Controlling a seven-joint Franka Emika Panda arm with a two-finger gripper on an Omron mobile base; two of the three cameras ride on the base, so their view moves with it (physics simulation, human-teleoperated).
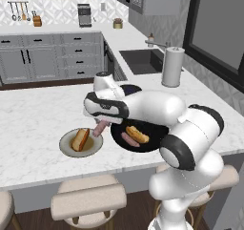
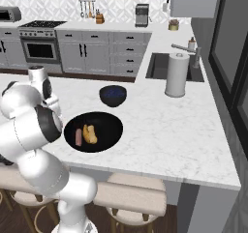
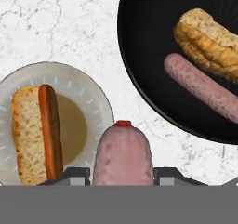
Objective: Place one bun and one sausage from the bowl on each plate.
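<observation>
Black bowl (image 3: 153, 56) is holding one bun (image 3: 209, 39) and one sausage (image 3: 200, 86) side by side. Grey-rimmed plate (image 3: 90, 95) beside it is carrying a bun with a sausage. Tool (image 3: 122, 174) is gripping a pink sausage (image 3: 123, 151) over the marble surface (image 1: 33, 119). Blue bowl (image 2: 113, 95) and paper-towel roll (image 2: 177, 75) are standing behind; the arm is hiding the plate from the right base view.

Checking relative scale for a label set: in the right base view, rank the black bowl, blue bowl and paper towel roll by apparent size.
1. black bowl
2. paper towel roll
3. blue bowl
The last two look close; the roll stands farther back, so that order is unsure.
</observation>
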